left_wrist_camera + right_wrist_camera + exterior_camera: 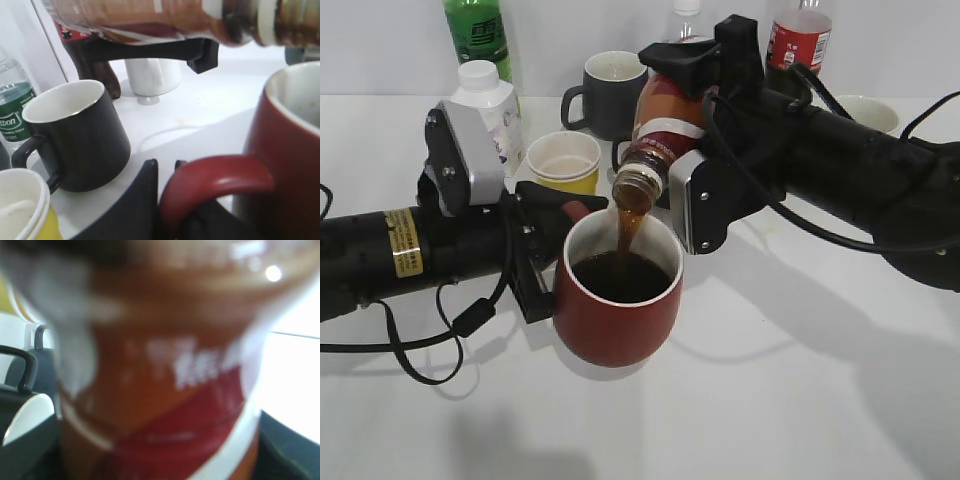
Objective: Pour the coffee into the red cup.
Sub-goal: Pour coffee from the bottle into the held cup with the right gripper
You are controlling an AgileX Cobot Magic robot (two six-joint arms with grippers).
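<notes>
At frame centre, right gripper jaws clamp the tilted coffee bottle, left gripper jaws pinch the red cup handle; further tilt or cup shift risks overflow onto the surface.

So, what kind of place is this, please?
Probably a robot test bench made up as a drinks table: plain white table and wall, two robot arms, and assorted drinks such as the coffee bottle, red cup and black mug.

Red cup handle between jaws, coffee bottle overhead.
</notes>
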